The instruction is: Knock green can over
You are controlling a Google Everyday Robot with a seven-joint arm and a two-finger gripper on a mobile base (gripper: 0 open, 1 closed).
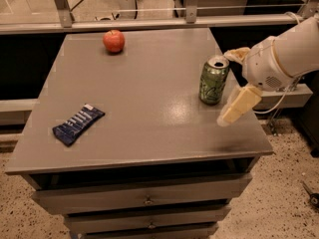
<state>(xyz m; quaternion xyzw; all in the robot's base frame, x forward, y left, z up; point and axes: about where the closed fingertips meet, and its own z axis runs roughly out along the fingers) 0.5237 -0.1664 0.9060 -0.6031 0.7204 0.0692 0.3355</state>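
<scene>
The green can (214,81) stands upright near the right edge of the grey table (144,113). It is green with pale swirly markings and a silver top. My gripper (230,83) is just right of the can, at about its height. Its two cream fingers are spread: one (237,54) reaches toward the can's top rim from behind, the other (238,106) hangs lower in front and to the right. The can stands just left of the gap between them. I cannot tell whether either finger touches it.
A red apple (113,41) sits at the table's far side, left of centre. A dark blue snack packet (78,123) lies near the front left. Drawers are below the tabletop. A metal rail and glass run behind the table.
</scene>
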